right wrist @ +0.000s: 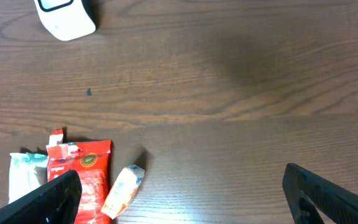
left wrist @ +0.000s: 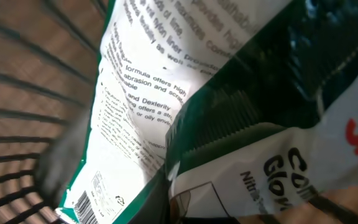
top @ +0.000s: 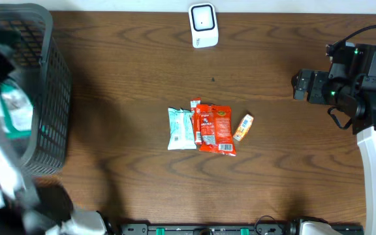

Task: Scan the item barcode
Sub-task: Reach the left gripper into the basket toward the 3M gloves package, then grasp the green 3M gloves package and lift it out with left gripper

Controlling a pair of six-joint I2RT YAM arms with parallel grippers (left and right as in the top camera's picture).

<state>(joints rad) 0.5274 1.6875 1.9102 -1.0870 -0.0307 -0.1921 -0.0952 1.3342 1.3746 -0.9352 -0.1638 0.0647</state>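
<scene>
Above the basket [top: 51,78], my left fingers [left wrist: 219,127] pinch the glove pack [left wrist: 135,93]; its barcode [left wrist: 82,200] is partly cut off. Over the table [right wrist: 229,93], my right fingers [right wrist: 48,199] are spread wide, only tips showing.

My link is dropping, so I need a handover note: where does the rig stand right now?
Left pincer: shut on the glove pack above the basket.
Right pincer: open, empty, above the table.
Scanner at the table's far edge; blue packet, red packet and small orange packet lie mid-table.
Done: pack gripped.
Left: show its barcode to the scanner.
</scene>
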